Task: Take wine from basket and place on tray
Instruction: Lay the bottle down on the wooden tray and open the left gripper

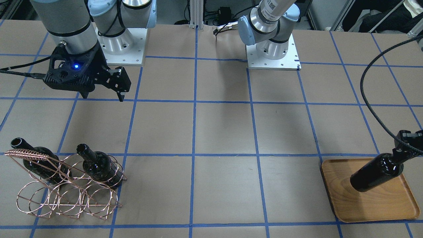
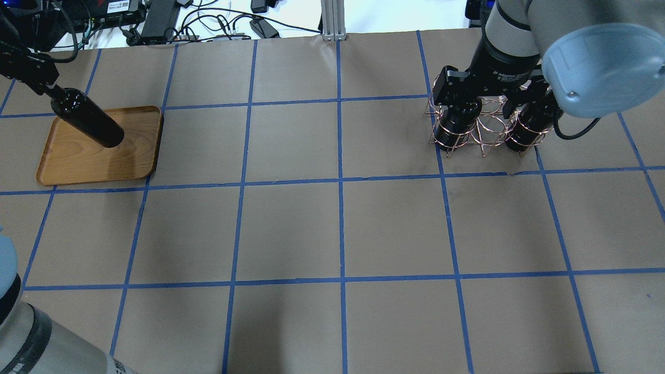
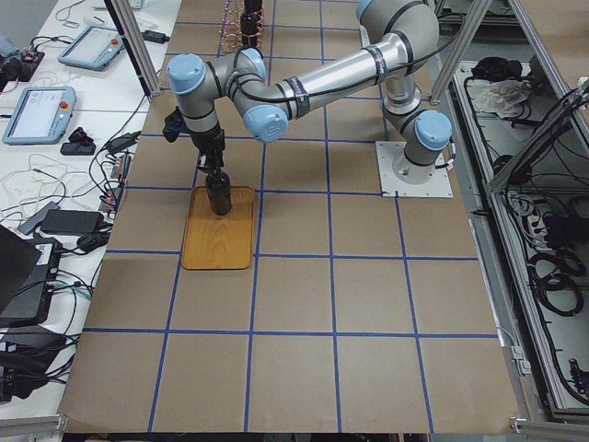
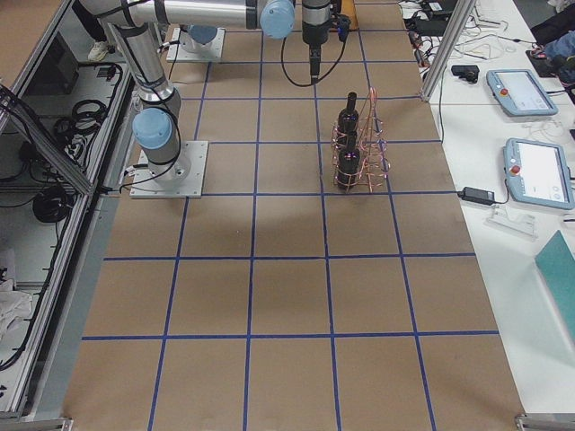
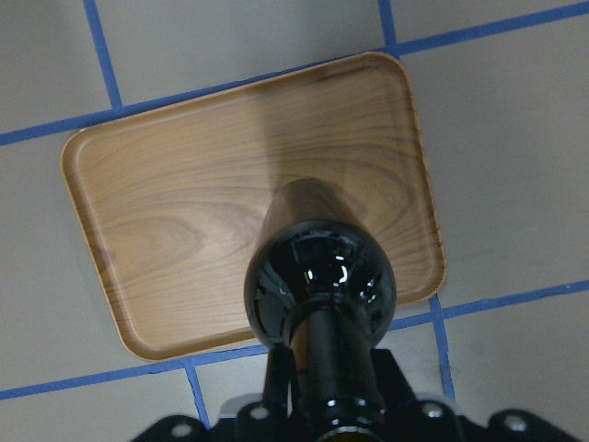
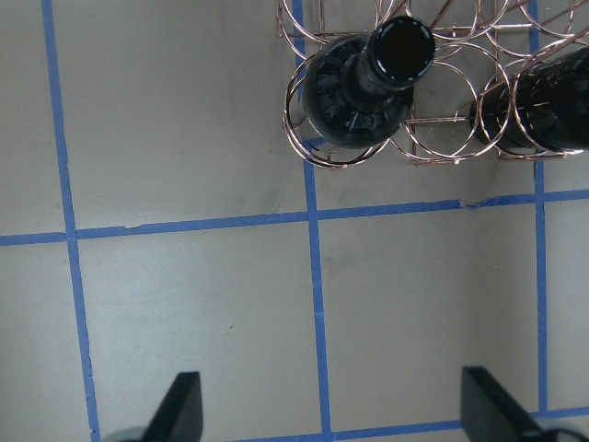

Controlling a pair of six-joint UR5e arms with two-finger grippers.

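Note:
My left gripper [image 1: 404,145] is shut on the neck of a near-black wine bottle [image 1: 376,172] and holds it upright over the wooden tray [image 1: 373,203]. In the left wrist view the bottle [image 5: 317,285] stands well inside the tray's [image 5: 184,212] edges; I cannot tell whether its base touches. The copper wire basket [image 1: 66,191] holds two more bottles, one [image 1: 39,162] at each end. My right gripper [image 6: 336,414] is open and empty, high above the table beside the basket [image 6: 442,138], with one bottle's mouth [image 6: 400,46] below it.
The table is brown paper with a blue tape grid. A black cable [image 1: 370,89] loops from the left arm over the table near the tray. Both arm bases [image 1: 122,46] stand at the table's robot side. The basket's twisted handle [image 1: 28,153] rises above the bottles.

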